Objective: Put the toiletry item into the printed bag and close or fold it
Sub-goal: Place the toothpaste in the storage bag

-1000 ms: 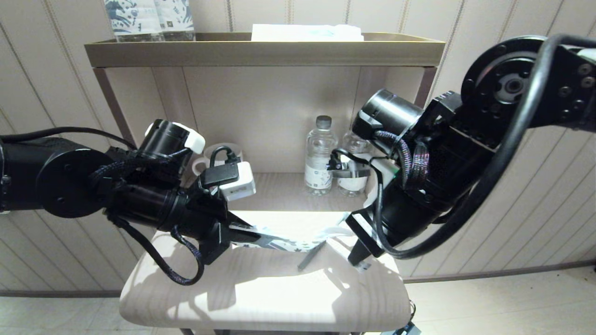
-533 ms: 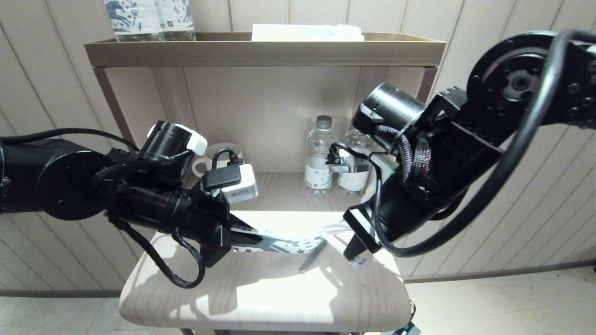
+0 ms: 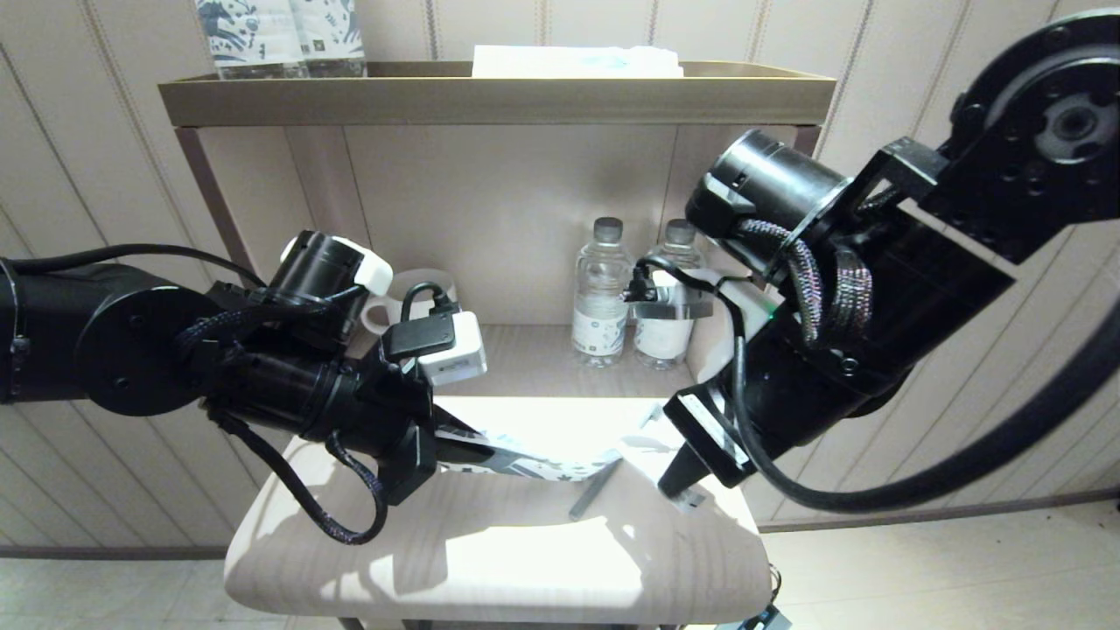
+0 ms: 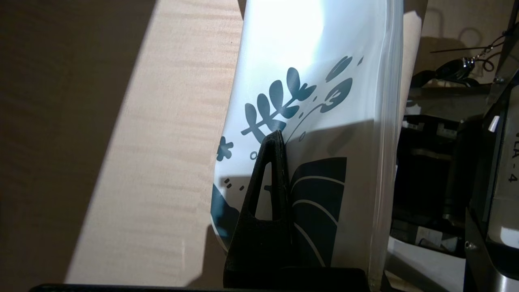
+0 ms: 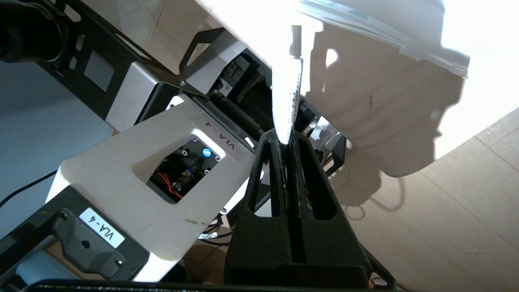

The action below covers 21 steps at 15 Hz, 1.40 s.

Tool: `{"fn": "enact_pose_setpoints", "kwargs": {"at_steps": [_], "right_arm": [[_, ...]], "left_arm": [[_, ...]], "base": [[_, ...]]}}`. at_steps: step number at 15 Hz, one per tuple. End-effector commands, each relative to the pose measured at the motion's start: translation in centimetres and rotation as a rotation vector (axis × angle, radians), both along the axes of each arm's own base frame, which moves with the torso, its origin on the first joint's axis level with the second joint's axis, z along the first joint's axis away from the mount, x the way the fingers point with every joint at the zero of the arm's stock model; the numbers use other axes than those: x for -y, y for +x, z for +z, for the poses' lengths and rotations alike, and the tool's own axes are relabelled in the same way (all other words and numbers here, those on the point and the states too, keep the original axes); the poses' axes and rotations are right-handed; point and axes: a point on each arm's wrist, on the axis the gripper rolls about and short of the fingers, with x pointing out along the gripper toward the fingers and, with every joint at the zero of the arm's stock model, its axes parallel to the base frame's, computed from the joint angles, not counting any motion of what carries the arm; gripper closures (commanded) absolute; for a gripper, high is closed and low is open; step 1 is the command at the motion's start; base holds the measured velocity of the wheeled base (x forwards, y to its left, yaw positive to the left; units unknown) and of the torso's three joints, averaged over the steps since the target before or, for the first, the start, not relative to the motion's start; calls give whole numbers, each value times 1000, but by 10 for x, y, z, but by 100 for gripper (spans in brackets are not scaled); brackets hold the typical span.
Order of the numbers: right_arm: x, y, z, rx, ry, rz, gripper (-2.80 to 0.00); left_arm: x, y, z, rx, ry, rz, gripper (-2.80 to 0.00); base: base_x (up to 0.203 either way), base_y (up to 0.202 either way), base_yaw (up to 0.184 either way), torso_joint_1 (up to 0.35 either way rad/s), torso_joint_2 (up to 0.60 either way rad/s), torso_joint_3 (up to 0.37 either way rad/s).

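Since a second ago our right gripper (image 3: 681, 484) has drifted slightly right, fingers pinching the toiletry item (image 5: 287, 106). Low centre of the head view, our left gripper (image 3: 477, 452) pinches the printed bag (image 3: 560, 466) above the counter (image 3: 490, 560). We should align the stick's tip with the bag's mouth and slide slowly.

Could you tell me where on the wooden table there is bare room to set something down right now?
The table's near half, in front of both grippers, lies bare. It is crowded at mid-depth: the left gripper holds the bag there, and the right gripper holds the stick beside it. Behind, bare wood runs between the cup and the bottles.
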Motion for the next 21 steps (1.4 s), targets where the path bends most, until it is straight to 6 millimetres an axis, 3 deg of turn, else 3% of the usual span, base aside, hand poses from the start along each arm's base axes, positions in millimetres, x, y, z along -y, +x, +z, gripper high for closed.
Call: {"fn": "enact_pose_setpoints", "kwargs": {"at_steps": [1,12,17,21], "right_arm": [[-5,6,-10,-30,-24,0,0],[-11,22,-23,-41,-38,-15,0],[6,-4,6,13,8,-5,0],[3,1,-5,-25,-27,-9,0]], "left_arm": [[0,0,0,-1,1,-4,0],[0,0,-1,-8,-8,-15,0],[1,2,-3,-13,-5,-15,0],[1,2,-2,-10,-7,-15,0]], "base": [[0,0,0,0,0,0],[0,0,0,0,0,0],[0,0,0,0,0,0],[0,0,0,0,0,0]]}}
